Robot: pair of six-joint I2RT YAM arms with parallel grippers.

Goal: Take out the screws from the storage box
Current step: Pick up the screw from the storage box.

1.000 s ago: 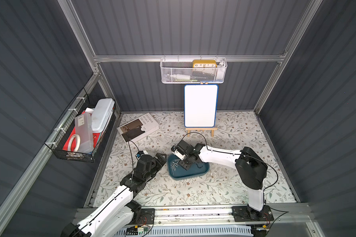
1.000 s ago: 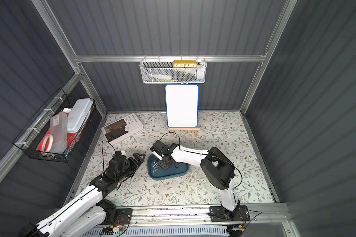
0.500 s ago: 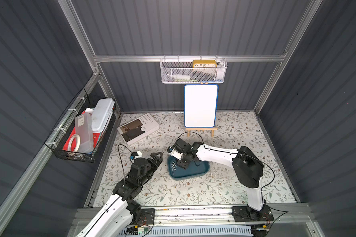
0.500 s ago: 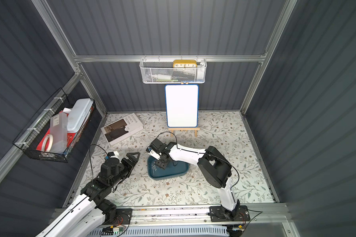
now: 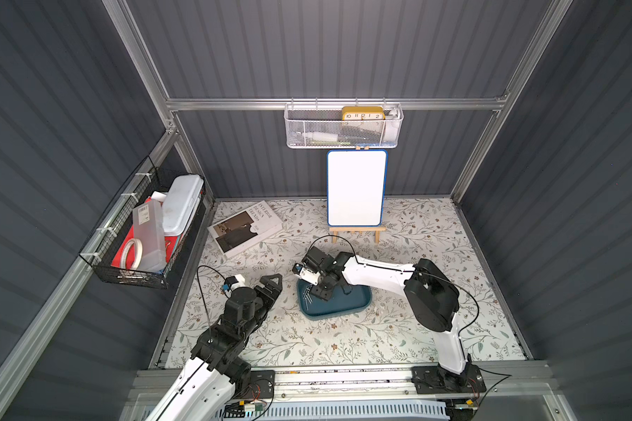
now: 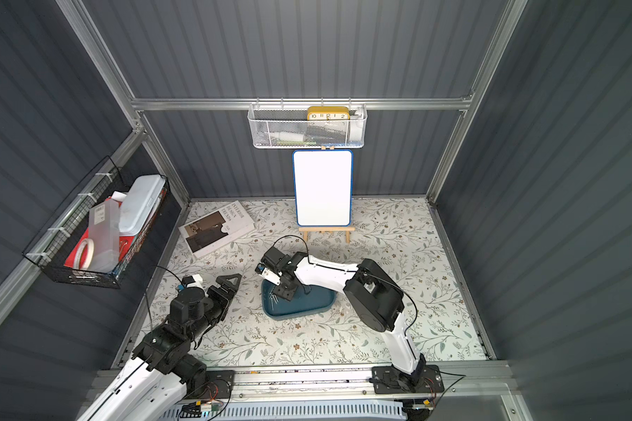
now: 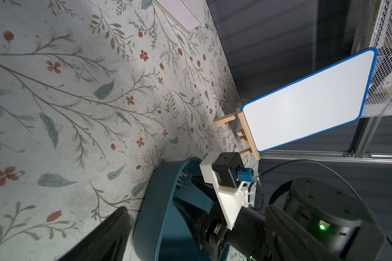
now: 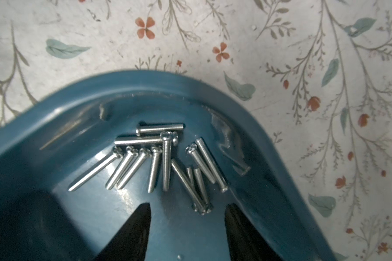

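Threaded metal screws [image 8: 166,158]; glossy round-cornered teal box [image 8: 77,96].

Even, soft overhead light in both top views; dim, slightly blurred wrist views, glints on the screws [image 8: 165,158].

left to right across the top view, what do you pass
black wire basket → book → storage box → right arm's base; the whiteboard and left gripper overlap others, so they are left out
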